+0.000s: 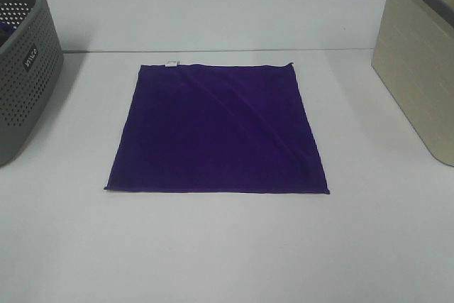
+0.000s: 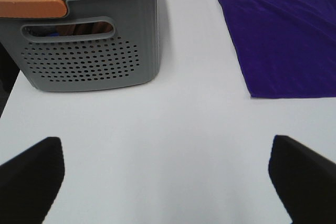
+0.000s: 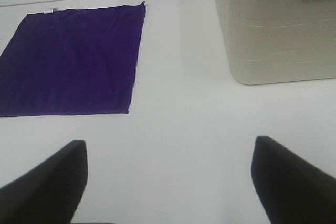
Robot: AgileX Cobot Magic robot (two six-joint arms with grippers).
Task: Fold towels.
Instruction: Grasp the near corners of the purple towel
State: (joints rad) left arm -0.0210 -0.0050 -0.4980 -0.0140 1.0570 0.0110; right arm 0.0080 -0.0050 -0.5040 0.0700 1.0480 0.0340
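Note:
A deep purple square towel (image 1: 216, 131) lies flat and unfolded in the middle of the white table, with a small white tag (image 1: 171, 64) at its far edge. It also shows in the left wrist view (image 2: 283, 43) and the right wrist view (image 3: 71, 59). My left gripper (image 2: 167, 182) is open and empty, back from the towel's left side, above bare table. My right gripper (image 3: 169, 182) is open and empty, back from the towel's right side. Neither gripper shows in the exterior high view.
A grey perforated basket (image 1: 25, 69) stands at the table's left edge; in the left wrist view (image 2: 89, 51) it holds brown and blue cloths and has an orange handle. A beige bin (image 1: 418, 62) stands at the right edge, also in the right wrist view (image 3: 275, 30).

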